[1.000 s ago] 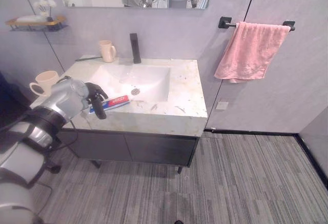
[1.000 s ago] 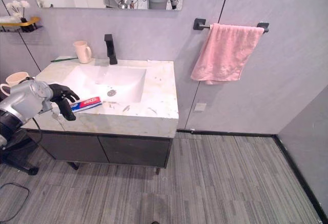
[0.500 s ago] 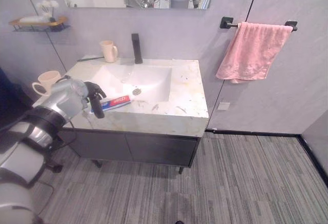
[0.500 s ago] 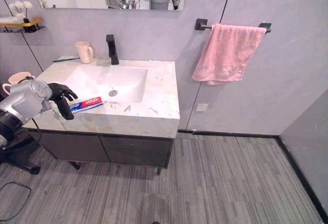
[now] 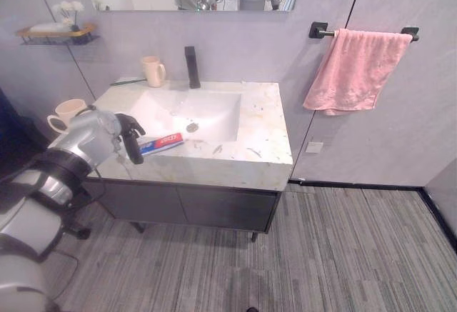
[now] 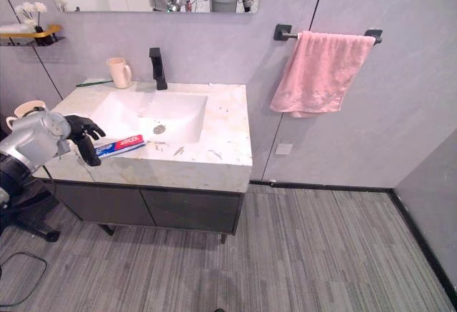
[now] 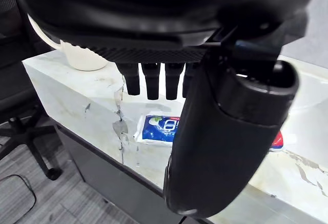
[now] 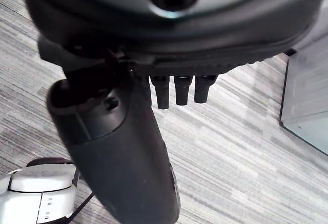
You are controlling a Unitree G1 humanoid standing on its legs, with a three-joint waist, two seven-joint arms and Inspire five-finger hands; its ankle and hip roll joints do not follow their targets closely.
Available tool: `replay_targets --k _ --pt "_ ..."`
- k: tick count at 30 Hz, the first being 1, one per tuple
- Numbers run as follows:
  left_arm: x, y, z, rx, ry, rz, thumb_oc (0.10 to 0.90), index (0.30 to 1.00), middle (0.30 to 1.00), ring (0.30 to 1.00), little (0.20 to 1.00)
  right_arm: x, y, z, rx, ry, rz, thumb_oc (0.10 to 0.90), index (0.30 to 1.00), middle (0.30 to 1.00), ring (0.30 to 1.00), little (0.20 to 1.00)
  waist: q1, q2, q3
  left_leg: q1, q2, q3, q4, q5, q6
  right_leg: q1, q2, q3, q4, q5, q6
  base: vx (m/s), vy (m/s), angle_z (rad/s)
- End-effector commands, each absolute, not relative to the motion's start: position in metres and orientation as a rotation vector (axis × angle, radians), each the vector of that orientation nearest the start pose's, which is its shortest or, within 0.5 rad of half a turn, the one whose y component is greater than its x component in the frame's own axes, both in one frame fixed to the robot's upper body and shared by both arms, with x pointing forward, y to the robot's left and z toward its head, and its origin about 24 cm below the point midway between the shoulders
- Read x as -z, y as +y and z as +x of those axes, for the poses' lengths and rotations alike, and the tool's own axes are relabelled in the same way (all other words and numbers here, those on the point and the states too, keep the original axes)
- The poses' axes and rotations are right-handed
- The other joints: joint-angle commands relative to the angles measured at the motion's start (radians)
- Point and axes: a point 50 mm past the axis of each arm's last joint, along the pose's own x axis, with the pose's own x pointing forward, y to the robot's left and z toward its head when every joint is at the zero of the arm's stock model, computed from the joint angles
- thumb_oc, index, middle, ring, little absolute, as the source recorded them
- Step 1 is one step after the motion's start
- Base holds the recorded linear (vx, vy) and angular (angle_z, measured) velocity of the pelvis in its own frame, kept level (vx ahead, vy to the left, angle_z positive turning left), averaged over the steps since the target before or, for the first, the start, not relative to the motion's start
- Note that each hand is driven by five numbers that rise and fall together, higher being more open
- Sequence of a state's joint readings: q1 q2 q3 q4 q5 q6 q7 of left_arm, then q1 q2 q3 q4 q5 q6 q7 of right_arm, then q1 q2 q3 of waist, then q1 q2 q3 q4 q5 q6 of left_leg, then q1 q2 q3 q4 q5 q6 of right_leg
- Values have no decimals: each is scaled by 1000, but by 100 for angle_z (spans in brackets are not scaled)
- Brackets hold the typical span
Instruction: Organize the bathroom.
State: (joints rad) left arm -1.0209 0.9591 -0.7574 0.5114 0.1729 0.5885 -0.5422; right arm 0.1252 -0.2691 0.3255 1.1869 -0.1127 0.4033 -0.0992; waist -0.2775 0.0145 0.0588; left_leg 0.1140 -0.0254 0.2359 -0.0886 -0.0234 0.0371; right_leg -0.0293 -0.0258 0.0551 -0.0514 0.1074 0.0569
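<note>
Left robot hand (image 5: pixel 128 132) edged back — fingers relaxed, toothpaste (image 5: pixel 161 142) beside, mug (image 5: pixel 66 113) behind.

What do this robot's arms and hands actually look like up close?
The left arm is a rounded silver-grey shell with dark bands at its joints. It ends in a dark left hand of glossy black plastic, with a thick smooth thumb and a row of slim fingers. The right hand, seen over the striped floor, looks the same.

Head stereo pair above vanity (image 5: pixel 214 155)
</note>
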Motion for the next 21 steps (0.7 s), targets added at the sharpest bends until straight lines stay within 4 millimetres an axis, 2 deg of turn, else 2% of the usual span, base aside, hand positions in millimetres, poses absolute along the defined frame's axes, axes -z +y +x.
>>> replay_targets --k 1,21 --pt "-293 297 364 -200 410 1356 800 900 900 900 900 152 -289 -14 37 1792 -783 800 900 900 900 900 -2 41 7 -37 -8 -54 2 -32 -2 -14 11 -3 91 -83 119 0 0 0" --pt "-297 303 363 -237 403 1380 800 900 900 900 900 150 -295 -13 43 1775 -787 800 900 900 900 900 -11 51 40 -52 -6 -56 3 -21 -9 -25 13 -15 95 -87 113 0 0 0"
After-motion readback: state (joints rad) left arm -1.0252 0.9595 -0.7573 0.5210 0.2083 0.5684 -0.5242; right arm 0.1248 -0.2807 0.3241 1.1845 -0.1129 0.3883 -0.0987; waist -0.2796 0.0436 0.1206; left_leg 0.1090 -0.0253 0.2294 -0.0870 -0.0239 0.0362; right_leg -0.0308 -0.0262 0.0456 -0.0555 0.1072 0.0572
